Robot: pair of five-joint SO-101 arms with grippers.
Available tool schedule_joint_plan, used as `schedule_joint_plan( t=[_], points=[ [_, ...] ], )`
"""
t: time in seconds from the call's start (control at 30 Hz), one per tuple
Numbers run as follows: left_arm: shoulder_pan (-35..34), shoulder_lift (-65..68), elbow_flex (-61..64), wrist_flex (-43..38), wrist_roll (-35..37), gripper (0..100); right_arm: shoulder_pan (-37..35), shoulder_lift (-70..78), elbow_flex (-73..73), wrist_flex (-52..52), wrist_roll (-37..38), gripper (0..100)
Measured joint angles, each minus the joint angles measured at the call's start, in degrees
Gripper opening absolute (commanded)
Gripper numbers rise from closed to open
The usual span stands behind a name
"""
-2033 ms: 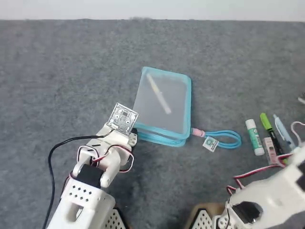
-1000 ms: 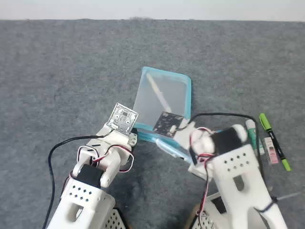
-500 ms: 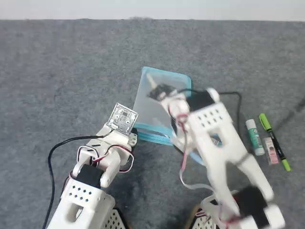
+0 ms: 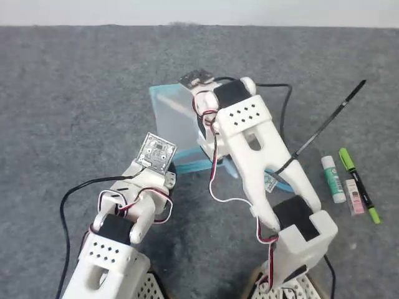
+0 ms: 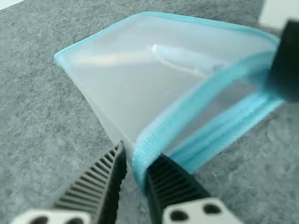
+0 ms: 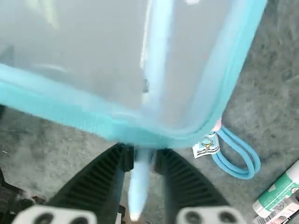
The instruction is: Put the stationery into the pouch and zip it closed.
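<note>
The translucent pouch (image 4: 169, 118) with its turquoise zip edging sits near the middle of the grey felt-like table cover (image 4: 75, 81), its mouth facing the two arms and its upper wall raised off the surface. The left gripper (image 5: 136, 162) is at the pouch's near corner, its ribbed black fingers (image 5: 100, 184) pressed together on the turquoise edge of the mouth, so the opening is pinched and held up. The right arm stretches out over the pouch, and the right gripper (image 6: 140, 158) is closed around a pale blue pen (image 6: 138, 189); the front of the pen passes through the mouth and shows through the clear wall inside the pouch. A blue loop strap (image 6: 237, 156) with a small tag hangs from the pouch's end, lying on the cover. Well apart to the right of the pouch lie a glue stick (image 4: 333, 179), a green highlighter (image 4: 358, 185) and a small pink item (image 4: 353, 197), side by side
</note>
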Motion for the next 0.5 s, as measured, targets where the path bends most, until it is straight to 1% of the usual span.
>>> schedule_joint_plan(
  t=[0.2,0.37,0.5],
  points=[
    [0.0,0.0,0.0,-0.4,0.0,1,-3.6,0.1,-1.0,0.1,-0.2,23.1],
    [0.0,0.0,0.0,-0.4,0.0,1,-4.1,-0.4,-1.0,0.1,1.4,23.1],
    [0.0,-0.1,-0.1,-0.3,0.0,1,-4.5,-5.5,-2.5,0.1,2.6,23.1]
  ],
)
